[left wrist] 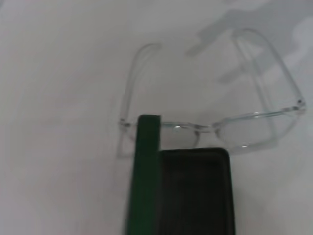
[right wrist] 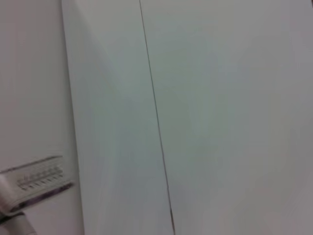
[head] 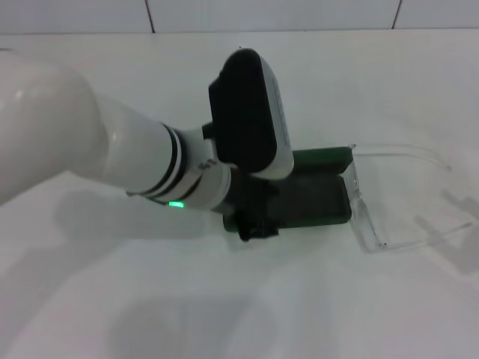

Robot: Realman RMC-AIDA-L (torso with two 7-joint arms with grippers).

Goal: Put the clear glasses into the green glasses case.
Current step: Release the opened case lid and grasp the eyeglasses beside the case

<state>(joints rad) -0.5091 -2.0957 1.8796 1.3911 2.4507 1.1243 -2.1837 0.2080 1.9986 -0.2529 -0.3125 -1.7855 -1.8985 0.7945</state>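
White tabletop [head: 224,314] fills the head view, with tiled wall at the far edge. Over it the left arm [head: 90,157] reaches in from the left, its wrist and black camera housing hanging above the near end of the case [head: 318,202]. The left gripper [head: 251,221] sits low at that end of the case, mostly hidden under the wrist; whether its fingers are spread or pinched together cannot be told.

The case is dark green and lies open on the table, its lid standing up along the far side and the dark lining facing up. In the left wrist view the green lid edge [left wrist: 144,171] and the dark tray show nothing lying inside.

The glasses [head: 397,198] are clear plastic and rest on the table just past the case's right end, front touching or almost touching it, arms unfolded and pointing away from it [left wrist: 215,129].

The right gripper is out of sight; its wrist camera shows mostly pale wall panels [right wrist: 195,117].
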